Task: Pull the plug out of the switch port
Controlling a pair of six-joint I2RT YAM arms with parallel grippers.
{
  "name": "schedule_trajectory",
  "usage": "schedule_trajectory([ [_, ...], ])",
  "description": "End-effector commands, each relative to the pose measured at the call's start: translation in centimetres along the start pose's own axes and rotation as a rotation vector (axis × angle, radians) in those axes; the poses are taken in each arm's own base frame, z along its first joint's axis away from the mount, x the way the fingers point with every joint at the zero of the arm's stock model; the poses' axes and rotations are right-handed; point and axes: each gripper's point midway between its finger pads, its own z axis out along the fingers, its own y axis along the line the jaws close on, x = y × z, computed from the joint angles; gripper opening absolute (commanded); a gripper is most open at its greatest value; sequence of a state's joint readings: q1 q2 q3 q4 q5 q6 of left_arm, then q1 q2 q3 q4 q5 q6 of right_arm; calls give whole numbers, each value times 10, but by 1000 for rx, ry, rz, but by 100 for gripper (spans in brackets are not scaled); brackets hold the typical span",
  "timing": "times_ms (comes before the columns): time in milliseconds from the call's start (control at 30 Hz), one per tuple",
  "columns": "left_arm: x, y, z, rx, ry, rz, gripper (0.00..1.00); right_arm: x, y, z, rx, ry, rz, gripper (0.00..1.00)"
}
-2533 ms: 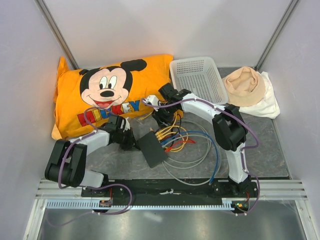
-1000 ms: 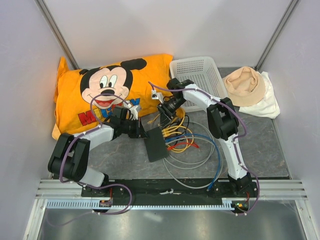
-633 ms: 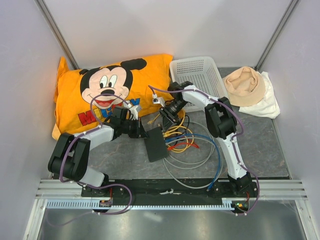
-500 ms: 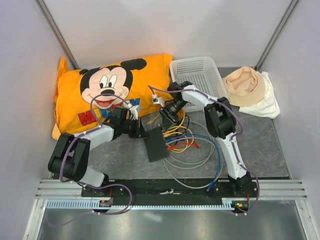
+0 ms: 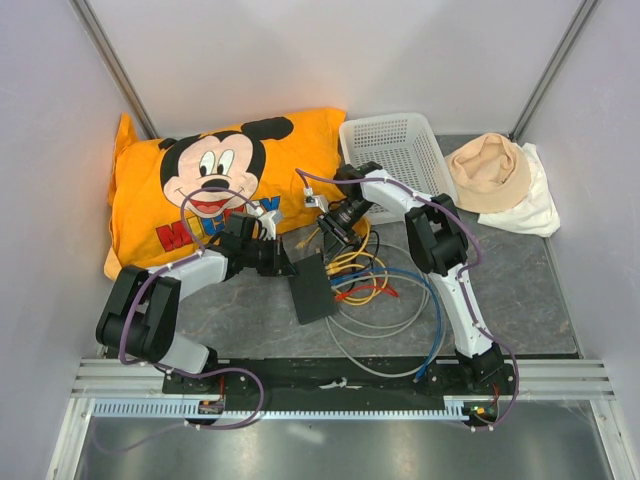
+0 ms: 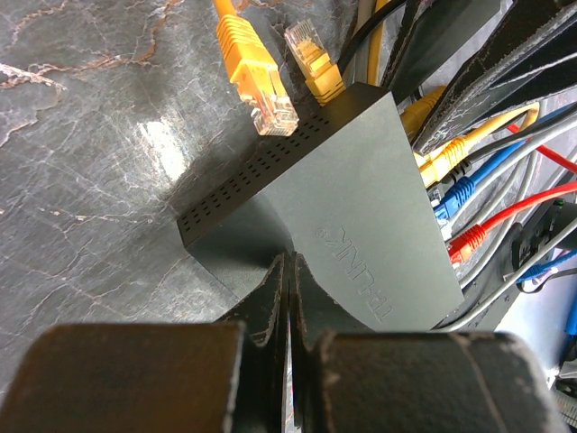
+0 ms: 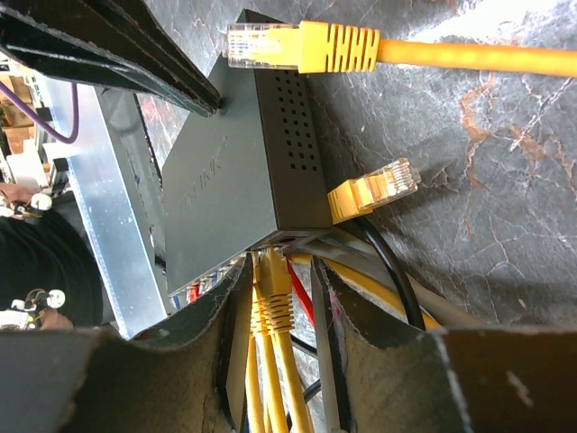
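Observation:
The switch is a flat matte-black box lying on the dark mat. Yellow, blue and red cables are plugged into its right edge. My left gripper is shut, and its tips rest on the switch's top near its left corner. My right gripper is open at the far end of the port row. In the right wrist view its jaws straddle a yellow plug seated in the switch. A gap remains on one side of the plug.
Two loose yellow plugs lie by the switch's far corner. Cable loops spread to the right. An orange Mickey pillow, a white mesh basket and a hat on cloth lie behind.
My left gripper moved up and right to the switch's left edge, and the switch shifted and turned slightly. My right gripper lifted back, then settled at the yellow plugs.

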State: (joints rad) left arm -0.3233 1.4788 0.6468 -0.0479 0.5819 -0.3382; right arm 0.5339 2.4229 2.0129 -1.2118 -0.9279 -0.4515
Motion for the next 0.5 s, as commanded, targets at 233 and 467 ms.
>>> schedule_trajectory([
  [233, 3, 0, 3, 1, -5, 70, 2, -15, -7, 6, 14, -29, -18, 38],
  [467, 3, 0, 4, 0, -4, 72, 2, -21, -12, 9, 39, -45, 2, 41],
])
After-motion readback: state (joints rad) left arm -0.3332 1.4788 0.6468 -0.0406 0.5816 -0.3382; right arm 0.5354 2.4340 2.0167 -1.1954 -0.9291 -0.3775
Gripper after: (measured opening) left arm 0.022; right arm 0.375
